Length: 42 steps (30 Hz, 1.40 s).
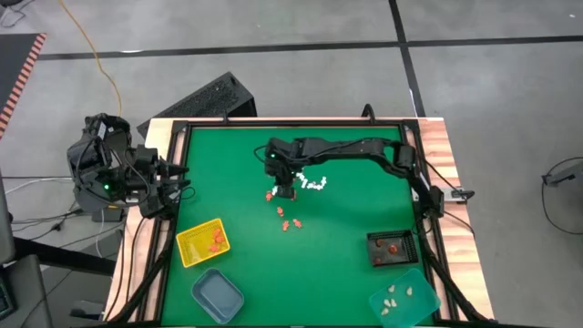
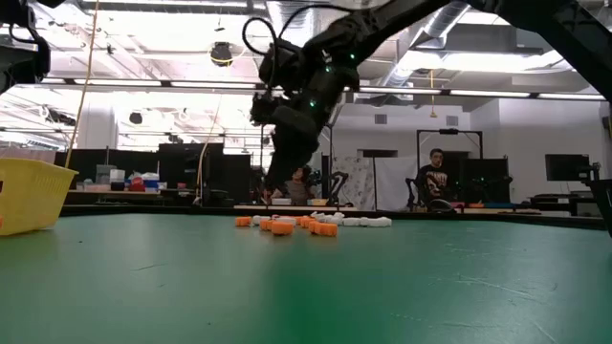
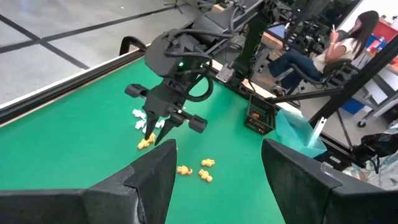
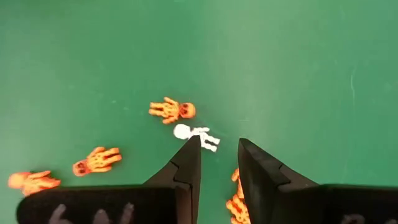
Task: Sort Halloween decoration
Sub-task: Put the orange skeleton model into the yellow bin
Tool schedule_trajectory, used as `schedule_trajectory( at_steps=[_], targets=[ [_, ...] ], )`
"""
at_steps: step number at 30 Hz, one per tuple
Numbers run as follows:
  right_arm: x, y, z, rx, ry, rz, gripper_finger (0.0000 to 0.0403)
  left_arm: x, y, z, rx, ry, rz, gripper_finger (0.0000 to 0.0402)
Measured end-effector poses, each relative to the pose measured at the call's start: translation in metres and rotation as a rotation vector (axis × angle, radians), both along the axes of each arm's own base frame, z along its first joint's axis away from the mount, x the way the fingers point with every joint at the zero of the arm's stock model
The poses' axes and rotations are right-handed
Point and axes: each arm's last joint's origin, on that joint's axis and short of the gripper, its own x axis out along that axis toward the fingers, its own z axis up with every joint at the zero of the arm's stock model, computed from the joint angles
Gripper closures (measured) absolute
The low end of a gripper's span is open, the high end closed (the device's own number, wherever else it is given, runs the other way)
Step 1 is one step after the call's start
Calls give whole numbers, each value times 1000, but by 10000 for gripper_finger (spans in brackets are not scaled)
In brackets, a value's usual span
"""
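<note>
Mid-mat, right gripper point(image 4: 217, 158) hovers over the scattered Halloween decoration point(image 4: 195, 134), fingers part-open, holding nothing. Looks like the pick step: drop, straddle that white skeleton, close. Left gripper point(image 3: 214, 168) waits part-open at the mat edge.

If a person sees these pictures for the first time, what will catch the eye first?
Probably the right gripper, low over the middle of the green table, its fingers slightly apart above a scatter of orange figures and a white skeleton. Next, the trays near the front: yellow tray, black tray.
</note>
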Motion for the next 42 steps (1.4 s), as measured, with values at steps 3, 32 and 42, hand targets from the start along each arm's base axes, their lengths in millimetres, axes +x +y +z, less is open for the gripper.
schedule_trajectory(
  at_steps=[3, 32, 42],
  targets=[
    [-5, 1, -8, 0, -3, -4, 302, 0, 0, 0, 9, -4, 5, 176],
    [-41, -8, -38, -22, -267, -93, 302, 0, 2, 1, 11, -48, 64, 176],
    [-40, -10, -44, -39, -254, -88, 302, 0, 2, 1, 15, -54, 72, 176]
  ],
)
